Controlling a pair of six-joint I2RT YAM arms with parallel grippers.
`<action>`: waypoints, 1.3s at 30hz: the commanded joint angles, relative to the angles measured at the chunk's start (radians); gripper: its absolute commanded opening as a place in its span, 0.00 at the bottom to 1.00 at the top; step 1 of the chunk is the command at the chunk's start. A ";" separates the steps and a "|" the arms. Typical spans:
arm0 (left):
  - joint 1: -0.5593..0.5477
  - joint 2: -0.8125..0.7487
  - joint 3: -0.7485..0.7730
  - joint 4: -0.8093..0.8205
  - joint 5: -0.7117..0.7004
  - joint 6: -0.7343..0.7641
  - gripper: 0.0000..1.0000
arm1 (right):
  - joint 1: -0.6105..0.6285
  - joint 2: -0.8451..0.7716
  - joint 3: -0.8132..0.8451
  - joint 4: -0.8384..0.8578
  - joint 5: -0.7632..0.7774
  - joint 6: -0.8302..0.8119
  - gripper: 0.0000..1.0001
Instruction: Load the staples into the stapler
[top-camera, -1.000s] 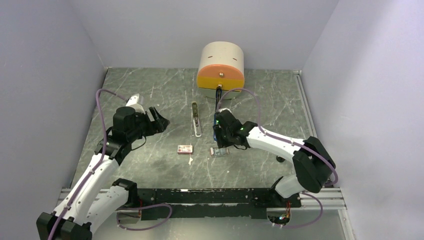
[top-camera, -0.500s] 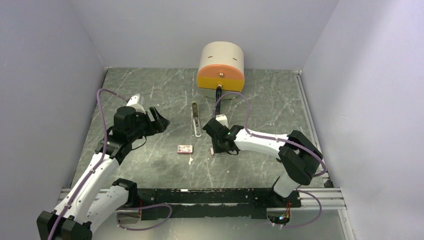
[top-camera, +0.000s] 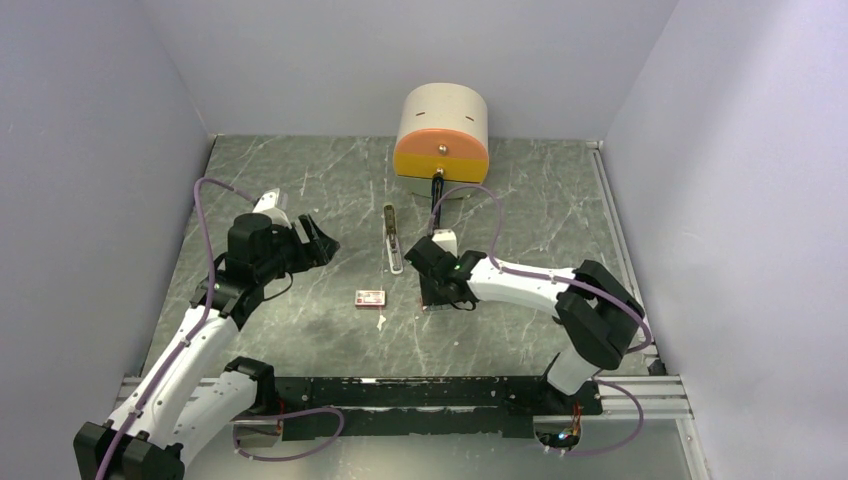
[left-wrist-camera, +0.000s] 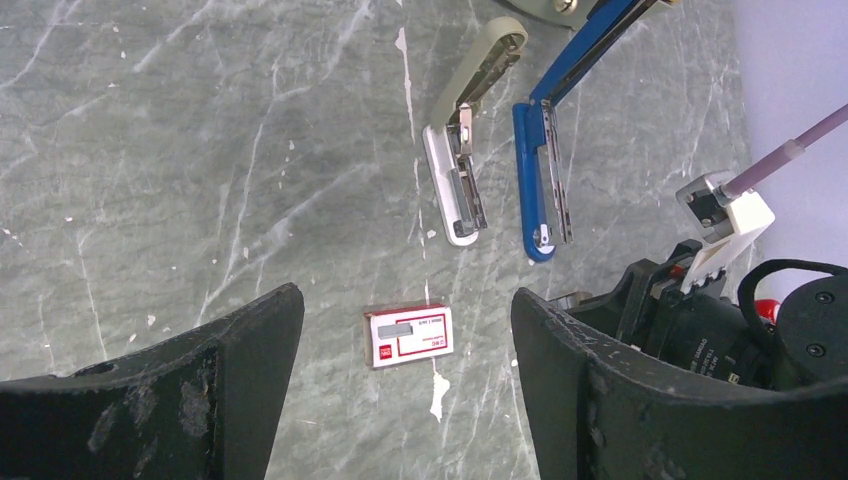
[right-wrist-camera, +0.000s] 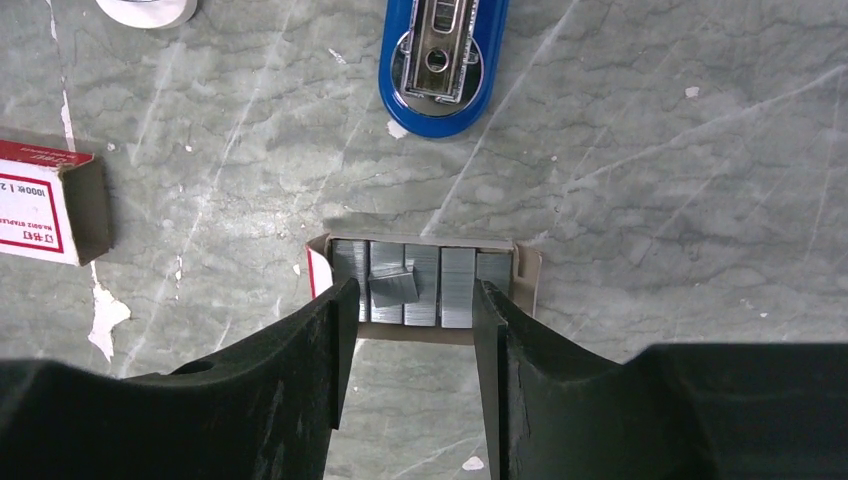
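From above, the left tool (top-camera: 322, 240) hangs over the left half of the surface (top-camera: 300, 180), fingers spread wide and released, nothing between them. The right tool (top-camera: 432, 295) is down near the middle of the surface, closer to the near edge, and it covers the staples from this angle. The white stapler (top-camera: 393, 240) lies opened out just beyond it, the red-and-white box (top-camera: 370, 297) sits just left of it, and a beige drum with an orange face (top-camera: 441, 140) stands at the far edge. Over to the left wrist: its two dark fingers (left-wrist-camera: 200, 380) frame the box (left-wrist-camera: 408, 336) lying flat between them, well below. Beyond that the white stapler (left-wrist-camera: 465, 180) and a blue stapler (left-wrist-camera: 545, 170) lie side by side, both swung open, with the right arm (left-wrist-camera: 720, 340) crowding in from the right. Now the right wrist, and here they are: the staples (right-wrist-camera: 455, 285), silvery strips packed side by side in a small open card tray (right-wrist-camera: 527, 275), with one short loose strip (right-wrist-camera: 393, 287) lying askew on top. The right tool (right-wrist-camera: 412, 300) is released, fingers parted and straddling the middle strips; whether the pads touch metal, I cannot tell. The blue stapler (right-wrist-camera: 443, 70) points its rounded end at the tray from the far side, near but apart, and the box (right-wrist-camera: 35, 210) rests off to the left.
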 joint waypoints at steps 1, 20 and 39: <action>-0.004 -0.011 -0.008 0.018 -0.008 0.002 0.81 | 0.009 0.029 0.023 0.028 -0.019 -0.008 0.49; -0.004 -0.007 -0.009 0.019 -0.006 0.002 0.81 | 0.015 0.049 0.037 0.019 -0.031 -0.047 0.27; -0.004 -0.020 0.039 -0.071 -0.101 -0.005 0.81 | 0.142 0.009 0.131 0.014 -0.085 -0.317 0.26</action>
